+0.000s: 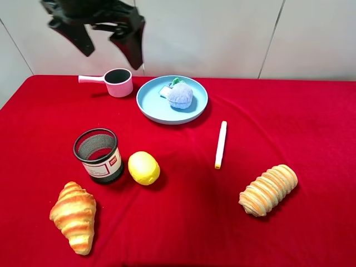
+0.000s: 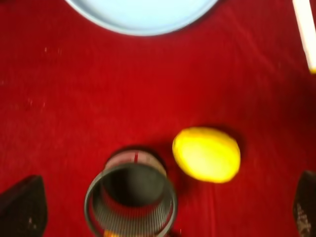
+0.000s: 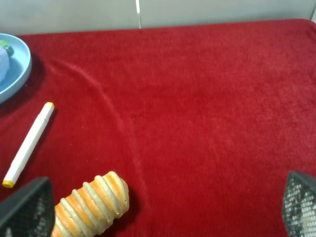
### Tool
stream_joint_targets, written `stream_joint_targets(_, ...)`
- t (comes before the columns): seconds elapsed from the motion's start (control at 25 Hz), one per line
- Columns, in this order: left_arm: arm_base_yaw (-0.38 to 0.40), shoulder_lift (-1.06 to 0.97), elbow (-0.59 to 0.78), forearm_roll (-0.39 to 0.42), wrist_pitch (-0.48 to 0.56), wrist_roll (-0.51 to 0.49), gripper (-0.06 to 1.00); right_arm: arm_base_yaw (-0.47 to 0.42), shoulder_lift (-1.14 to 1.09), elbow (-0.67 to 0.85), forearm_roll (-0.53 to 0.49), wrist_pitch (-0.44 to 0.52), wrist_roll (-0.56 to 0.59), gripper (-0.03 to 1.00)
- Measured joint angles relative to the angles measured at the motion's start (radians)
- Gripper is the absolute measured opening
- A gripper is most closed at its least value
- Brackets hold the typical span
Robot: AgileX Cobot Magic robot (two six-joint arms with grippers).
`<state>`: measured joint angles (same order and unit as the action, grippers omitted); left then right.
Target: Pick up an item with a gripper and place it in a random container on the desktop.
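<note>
The left end effector (image 1: pixel 108 49) is held high above the red surface (image 1: pixel 183 222), fingers spread wide, nothing gripped. The plush ball (image 1: pixel 179 95) is seen lying on the blue plate (image 1: pixel 150 103). The right end effector (image 3: pixel 163 217) is likewise spread and empty.

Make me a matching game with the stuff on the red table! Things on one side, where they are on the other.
Things:
1. plush ball
2. lemon
3. white marker
4. croissant

Places:
A. beside the black mesh cup
B. at the front left corner of the red cloth
C. on the light-blue plate
D. lying alone on the cloth, between the plate and the striped bread roll

Pairs: 1-C, 2-A, 3-D, 4-B
</note>
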<state>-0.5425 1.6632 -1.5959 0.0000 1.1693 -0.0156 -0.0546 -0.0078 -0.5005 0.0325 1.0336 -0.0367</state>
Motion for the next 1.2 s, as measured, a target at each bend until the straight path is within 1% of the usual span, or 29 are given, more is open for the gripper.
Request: stream_joint_targets(1.2, 0.000, -0.959, 0.762, 0.000, 0.003, 0.003, 0.99, 0.000, 0.000, 0.000, 0.000, 0.000, 0.000, 0.69)
